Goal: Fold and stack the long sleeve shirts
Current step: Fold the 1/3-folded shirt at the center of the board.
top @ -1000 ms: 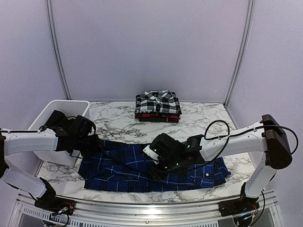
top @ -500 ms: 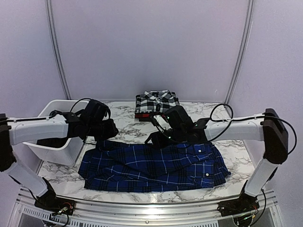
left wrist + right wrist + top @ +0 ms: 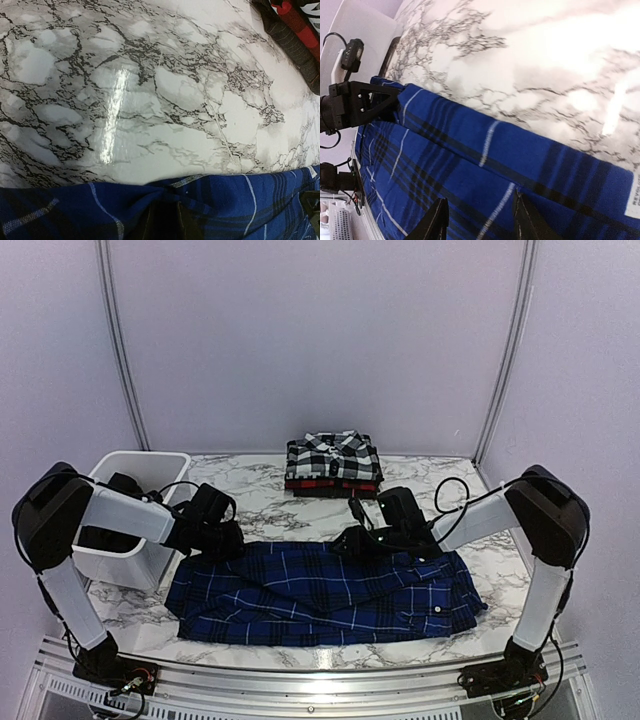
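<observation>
A soft, limp blue shirt (image 3: 320,590) lies spread at 6 o'clock on the table (image 3: 250,495); take it by the far hem. The left gripper (image 3: 222,538) pinches that hem toward 9 o'clock. Whether the right gripper (image 3: 480,197) holds anything I cannot tell.

The left arm (image 3: 125,515) stretches low and inward from its raised elbow. The left hand (image 3: 172,222) has its fingertips nearly together, apparently pinching the edge of the blue shirt (image 3: 240,210). The right arm (image 3: 480,520) mirrors it, reaching inward toward the middle. The right hand (image 3: 480,222) is angled downward, its fingers (image 3: 436,222) standing apart.
</observation>
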### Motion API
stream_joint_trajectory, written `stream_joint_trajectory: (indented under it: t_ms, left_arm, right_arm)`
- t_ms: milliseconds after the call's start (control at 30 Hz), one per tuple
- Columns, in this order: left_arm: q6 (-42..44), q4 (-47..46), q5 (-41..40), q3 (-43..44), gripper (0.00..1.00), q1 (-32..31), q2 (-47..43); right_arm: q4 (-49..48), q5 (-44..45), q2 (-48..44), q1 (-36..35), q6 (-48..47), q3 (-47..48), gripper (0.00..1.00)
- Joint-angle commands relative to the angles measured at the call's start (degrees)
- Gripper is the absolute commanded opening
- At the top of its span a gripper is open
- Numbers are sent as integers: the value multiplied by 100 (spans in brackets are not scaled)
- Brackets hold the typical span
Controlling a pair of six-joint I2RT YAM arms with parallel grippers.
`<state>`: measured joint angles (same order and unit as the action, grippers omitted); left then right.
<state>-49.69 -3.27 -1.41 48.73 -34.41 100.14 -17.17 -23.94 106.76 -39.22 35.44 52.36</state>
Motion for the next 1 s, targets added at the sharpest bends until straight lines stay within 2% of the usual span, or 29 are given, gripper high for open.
stream_joint_trajectory:
  t_ms: [0, 167, 233, 333, 433, 700, 833, 967]
  left_arm:
    - [-5, -238, 42, -149, 18, 83, 111]
    - [285, 75, -13, 92, 21, 57, -211]
    - [462, 476, -121, 288, 24, -51, -424]
    - [677, 934, -402, 596, 31, -441, -737]
    - [698, 1130, -579, 865, 33, -1003, -880]
    - [515, 797, -82, 1033, 30, -1989, -435]
    - [318, 383, 313, 822, 27, -2242, -88]
    - [223, 83, 233, 540, 26, -2280, 176]
  right_arm:
    - [-742, -251, 104, 237, 398, -323, 42]
    - [-714, -179, -139, 381, 411, -467, 43]
    - [-539, -114, -318, 376, 279, -404, 44]
    - [-163, 0, -556, 349, 36, -215, 45]
    - [187, 204, -794, 287, -153, -79, 47]
    - [133, 184, -1082, 120, -113, -26, 52]
    - [206, 254, -918, -107, -260, 121, 53]
    - [68, 235, -838, -131, -158, 25, 54]
